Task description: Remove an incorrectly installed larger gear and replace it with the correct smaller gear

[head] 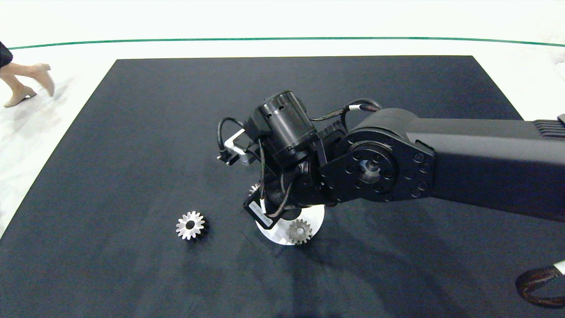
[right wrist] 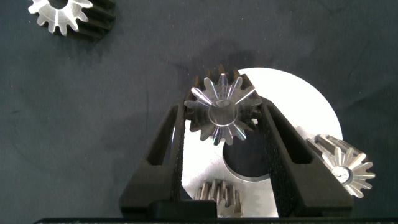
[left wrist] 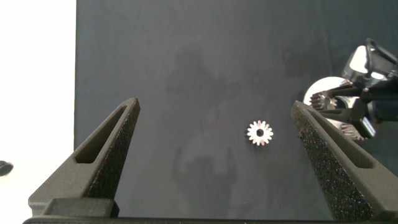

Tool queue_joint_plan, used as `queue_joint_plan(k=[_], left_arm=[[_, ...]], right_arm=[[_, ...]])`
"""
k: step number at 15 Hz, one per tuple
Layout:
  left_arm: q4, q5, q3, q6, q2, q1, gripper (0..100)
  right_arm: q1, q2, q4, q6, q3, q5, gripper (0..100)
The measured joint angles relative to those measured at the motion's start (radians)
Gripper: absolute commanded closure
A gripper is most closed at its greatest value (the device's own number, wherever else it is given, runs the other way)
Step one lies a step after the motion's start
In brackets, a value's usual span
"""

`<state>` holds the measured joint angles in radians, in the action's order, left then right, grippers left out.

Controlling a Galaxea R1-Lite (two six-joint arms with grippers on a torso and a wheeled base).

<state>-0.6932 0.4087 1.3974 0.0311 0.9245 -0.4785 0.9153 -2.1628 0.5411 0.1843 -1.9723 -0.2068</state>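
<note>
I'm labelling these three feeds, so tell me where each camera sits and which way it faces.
Head view: above the table, looking down at the dark mat; the right arm enters from the right.
Left wrist view: on the left arm, high over the mat; the open left gripper frames the loose gear.
Right wrist view: on the right arm, close above the round plate; the right gripper holds a gear.
All three share the loose gear.
</note>
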Motion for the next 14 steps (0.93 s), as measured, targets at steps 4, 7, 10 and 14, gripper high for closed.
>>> queue_joint_plan(k=[4,7,10,14], left_arm=[[0.0,0.0,0.0,0.001,0.0,-0.006,0],[0.001,0.0,-0.001,0.0,0.0,-0.008,0],[0.001,0.0,-0.001,0.0,0.0,-0.007,0],[0.0,0.0,-0.001,0.0,0.0,-0.007,0]], right_arm=[[-0.001,-0.004,-0.009,0.0,0.001,-0.002,66],[-0.002,-0.009,-0.025,0.0,0.001,-0.005,66],[-0.001,-0.014,-0.023,0.0,0.001,-0.008,66],[0.001,-0.016,-0.024,0.0,0.002,-0.018,66]])
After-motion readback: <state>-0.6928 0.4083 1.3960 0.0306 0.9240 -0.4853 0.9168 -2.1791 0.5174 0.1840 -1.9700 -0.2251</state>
